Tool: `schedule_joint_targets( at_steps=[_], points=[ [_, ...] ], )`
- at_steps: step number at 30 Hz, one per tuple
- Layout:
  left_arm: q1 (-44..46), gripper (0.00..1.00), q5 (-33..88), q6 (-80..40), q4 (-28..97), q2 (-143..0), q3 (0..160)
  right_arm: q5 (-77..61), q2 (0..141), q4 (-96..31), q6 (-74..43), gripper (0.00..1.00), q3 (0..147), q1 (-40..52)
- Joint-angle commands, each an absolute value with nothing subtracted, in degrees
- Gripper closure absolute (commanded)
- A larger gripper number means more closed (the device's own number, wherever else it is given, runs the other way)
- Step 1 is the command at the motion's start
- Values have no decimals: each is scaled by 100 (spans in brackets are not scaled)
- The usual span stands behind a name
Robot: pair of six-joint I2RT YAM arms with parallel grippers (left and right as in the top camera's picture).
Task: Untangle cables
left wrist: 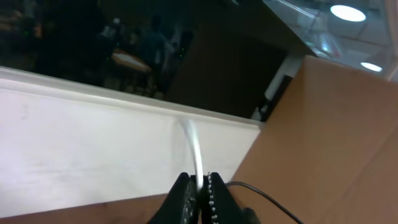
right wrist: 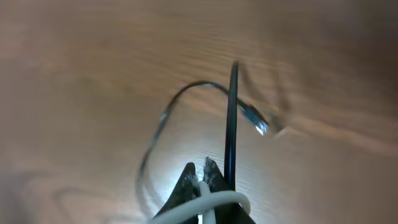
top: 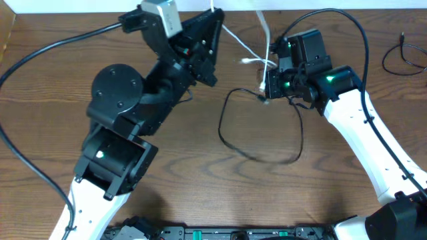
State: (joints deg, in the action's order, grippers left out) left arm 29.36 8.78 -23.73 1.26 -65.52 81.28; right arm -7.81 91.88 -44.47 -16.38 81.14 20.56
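The white cable (top: 235,41) runs taut from my left gripper (top: 215,19) at the table's far edge down to my right gripper (top: 265,88). A second white strand (top: 267,37) rises toward the far edge. My left gripper (left wrist: 200,185) is shut on the white cable (left wrist: 194,146). My right gripper (right wrist: 201,172) is shut on the white cable (right wrist: 214,202), which loops across its jaws. The black cable (top: 257,152) lies in a loose loop on the table below the right gripper. It passes beside the right jaws (right wrist: 231,112), its plug end (right wrist: 256,122) resting on the wood.
The wooden table (top: 200,173) carries both arms. Thick black arm wires (top: 40,53) (top: 347,20) sweep across the left side and over the right arm. Another thin black cord (top: 400,57) lies at the far right. A white wall (left wrist: 81,143) stands past the table's far edge.
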Motion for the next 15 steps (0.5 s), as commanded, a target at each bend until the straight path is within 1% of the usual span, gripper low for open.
schedule_joint_targets(
  at_steps=[1,5,7,9,12,14,15],
  points=[
    [2543,93,829,-2314,108,-6180,8189,158,9220,-4569,-2226,99,8077,2008],
    [2106,92,827,-2316,351,-6040,8189,161,9223,-4727,-2224,99,8075,1970],
    [1883,93,829,-2316,403,-5990,8189,169,9225,-4818,-2222,97,8075,1949],
    [1638,93,829,-2316,408,-5931,8189,344,9231,-4971,-2224,92,8073,1942],
    [1367,92,834,-2318,541,-5848,8189,456,9238,-5076,-2222,90,8031,1942],
    [1341,93,836,-2318,834,-5828,8189,202,9238,-5041,-1914,98,8016,1944],
    [1341,93,880,-2318,1050,-5837,8189,64,9238,-5006,-1750,99,8016,1949]
  ],
)
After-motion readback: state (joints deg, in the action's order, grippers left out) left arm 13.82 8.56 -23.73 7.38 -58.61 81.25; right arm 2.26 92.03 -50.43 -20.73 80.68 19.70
